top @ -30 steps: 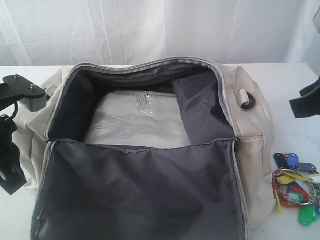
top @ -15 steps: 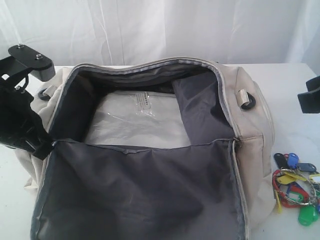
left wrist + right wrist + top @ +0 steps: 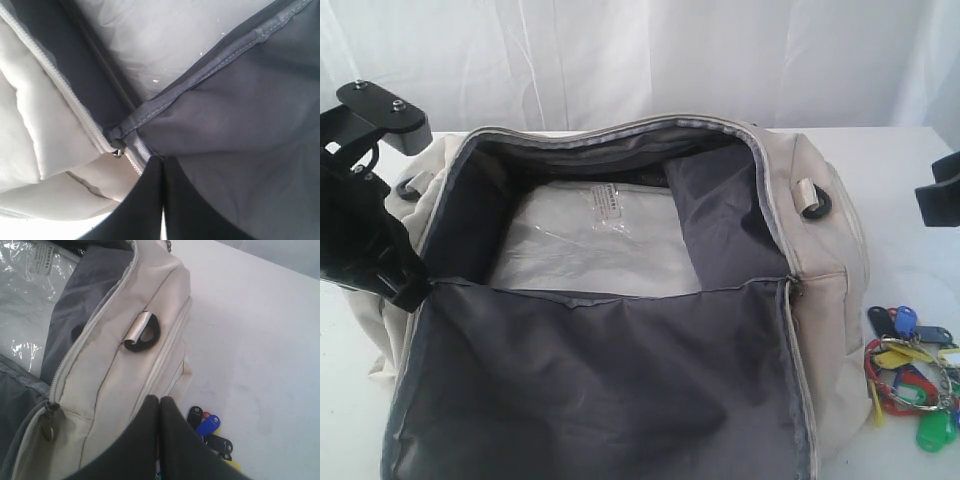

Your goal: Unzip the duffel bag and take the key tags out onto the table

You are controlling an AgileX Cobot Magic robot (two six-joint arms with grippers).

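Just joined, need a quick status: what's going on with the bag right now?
The duffel bag is unzipped, its flap folded open toward the camera, showing a clear plastic-wrapped insert inside. The key tags lie on the table beside the bag's right end. The right pincer is shut and seems to hold nothing; the left pincer grips the flap's fabric. The left pincer is at the flap's left corner by the zipper, and the right pincer hangs above the table near the tags. The task looks done.

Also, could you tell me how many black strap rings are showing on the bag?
2. The right ring sits on the bag's right end; the left ring peeks out by the left arm at the other end. More may be hidden.
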